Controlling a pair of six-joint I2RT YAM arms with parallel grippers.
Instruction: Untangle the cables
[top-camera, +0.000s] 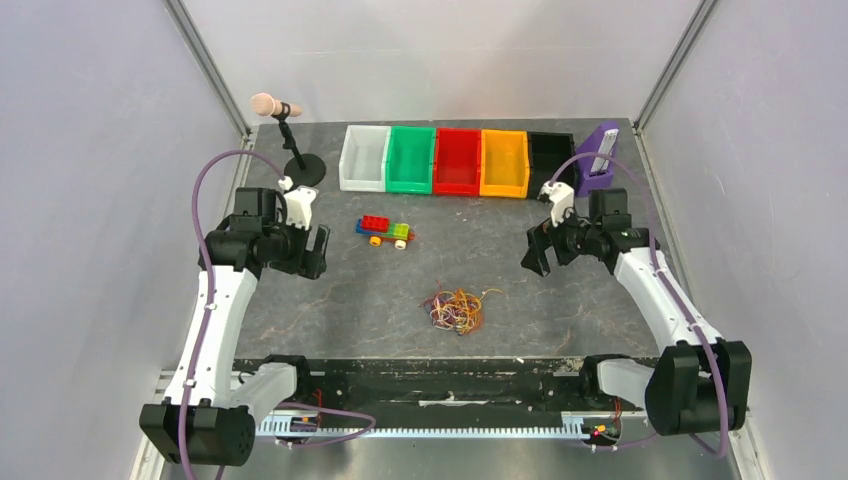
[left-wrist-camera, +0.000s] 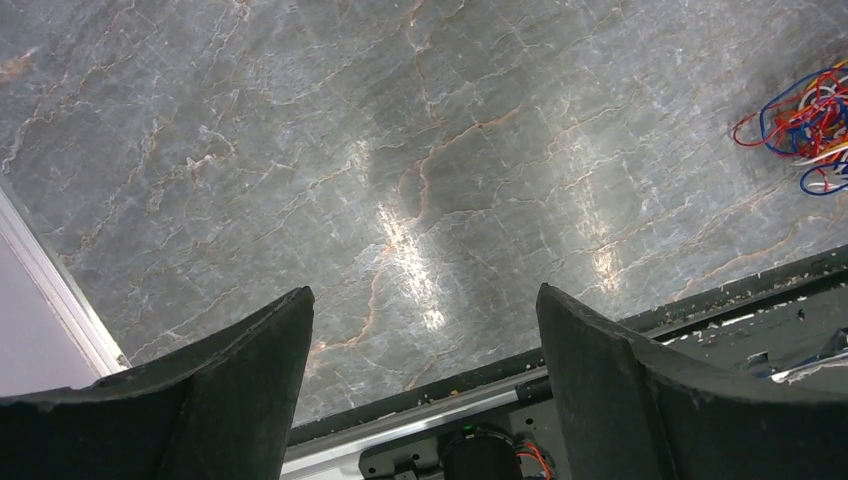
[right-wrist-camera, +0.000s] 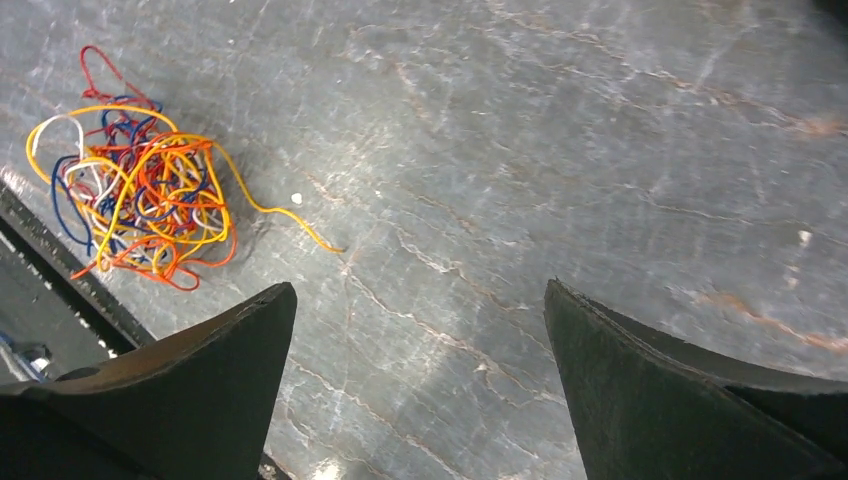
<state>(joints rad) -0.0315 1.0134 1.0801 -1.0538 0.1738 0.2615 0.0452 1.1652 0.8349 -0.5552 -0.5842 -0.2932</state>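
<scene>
Grey, stone-patterned table (top-camera: 330, 300) enclosed by pale walls on the left, right and far sides, seen from above with both arms mounted at the near edge. Along the far edge stands a row of bins (top-camera: 455, 160), white, green, red, orange and black from left to right. A purple holder (top-camera: 598, 158) stands at the right end of the row and a microphone on a stand (top-camera: 285, 130) at the left end. A toy car of building bricks (top-camera: 386, 232) lies just on the near side of the bins.

The cables (top-camera: 455, 310) lie as one compact tangle of orange, yellow, red, blue and white strands near the middle of the table, close to its near edge. One yellow strand trails out to the right.

The left gripper (top-camera: 312, 250) hangs above bare table at the left, well apart from the tangle; its jaws stand wide apart and hold nothing. The right gripper (top-camera: 536, 256) hangs at the right, somewhat nearer the tangle but clear of it, its jaws likewise wide and empty.

Step in hand, as judged: the approach, with no strand yet separated. The next move calls for one arm to descend on the tangle and pinch a single outlying strand, the trailing yellow one being the readiest candidate. The other arm would grip the bulk, so that the two can draw apart.
</scene>
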